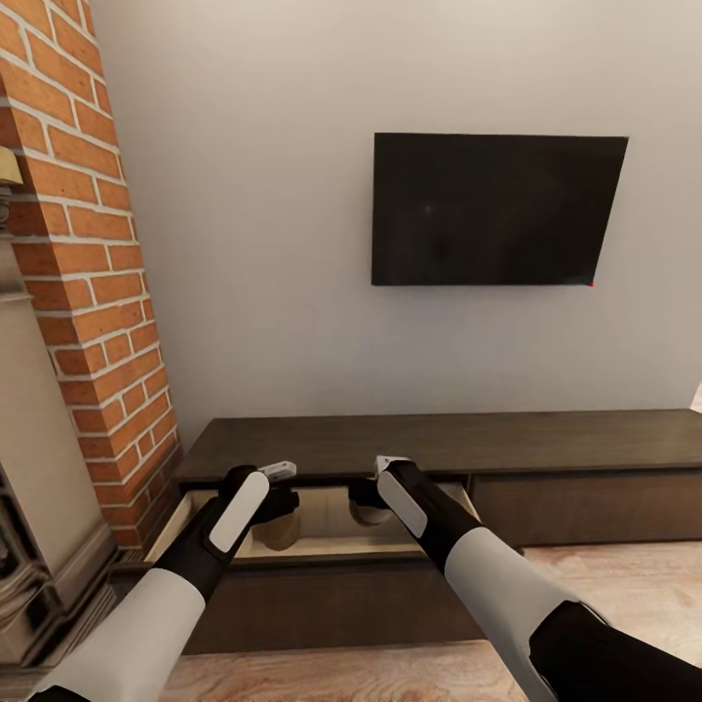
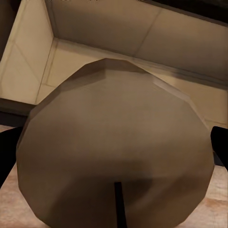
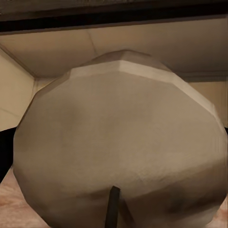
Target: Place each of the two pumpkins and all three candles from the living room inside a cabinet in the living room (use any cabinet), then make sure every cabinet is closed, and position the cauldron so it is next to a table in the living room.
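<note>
The long dark-brown cabinet (image 1: 439, 444) stands against the wall with its left drawer (image 1: 322, 548) pulled out, pale beige inside. My left gripper (image 1: 276, 507) hangs over the drawer's left part, shut on a cream-beige candle (image 1: 281, 532). In the left wrist view that candle (image 2: 114, 152) shows its top and dark wick, with a black finger (image 2: 220, 147) at its side. My right gripper (image 1: 367, 497) holds a second candle (image 1: 371, 515) over the drawer's middle. This candle (image 3: 118, 142) looms large in the right wrist view, above the drawer floor (image 3: 142, 42).
A red brick chimney (image 1: 88, 292) and a stone-coloured fireplace surround (image 1: 39, 487) stand close on the left. A black television (image 1: 497, 210) hangs on the pale wall above the cabinet. Light wood floor (image 1: 604, 585) lies to the right of the drawer.
</note>
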Robot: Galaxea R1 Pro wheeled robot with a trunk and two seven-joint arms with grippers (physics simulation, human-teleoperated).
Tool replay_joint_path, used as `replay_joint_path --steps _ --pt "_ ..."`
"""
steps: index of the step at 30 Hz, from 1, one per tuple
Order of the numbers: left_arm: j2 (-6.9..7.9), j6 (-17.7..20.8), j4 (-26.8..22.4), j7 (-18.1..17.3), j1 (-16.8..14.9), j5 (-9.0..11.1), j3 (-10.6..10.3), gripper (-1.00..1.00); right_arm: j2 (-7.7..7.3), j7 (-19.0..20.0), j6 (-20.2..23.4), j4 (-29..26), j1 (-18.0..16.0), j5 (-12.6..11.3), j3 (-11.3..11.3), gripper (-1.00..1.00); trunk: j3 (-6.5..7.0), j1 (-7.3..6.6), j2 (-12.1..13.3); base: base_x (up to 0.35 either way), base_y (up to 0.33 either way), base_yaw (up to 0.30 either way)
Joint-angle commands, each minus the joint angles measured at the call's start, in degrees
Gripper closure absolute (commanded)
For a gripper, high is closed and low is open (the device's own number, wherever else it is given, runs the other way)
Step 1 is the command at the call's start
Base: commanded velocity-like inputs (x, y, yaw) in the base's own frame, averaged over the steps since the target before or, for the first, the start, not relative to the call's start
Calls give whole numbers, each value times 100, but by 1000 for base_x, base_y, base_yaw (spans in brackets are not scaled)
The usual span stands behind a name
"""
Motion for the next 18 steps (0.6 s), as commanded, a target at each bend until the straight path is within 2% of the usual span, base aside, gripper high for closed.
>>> replay_joint_path --steps 1,7,18 --pt "4 1 -9 59 -3 57 -9 100 0 -57 -17 -5 -6 -52 41 100 -7 -1 -3 0 0 0" --pt "18 0 -17 47 1 49 -16 100 -6 -65 -153 -5 -7 -61 90 100 -7 -1 -3 3 13 0" --pt "42 0 -4 44 -1 45 -17 100 -8 -51 -162 -9 -7 -61 93 100 -7 -1 -3 23 121 0"
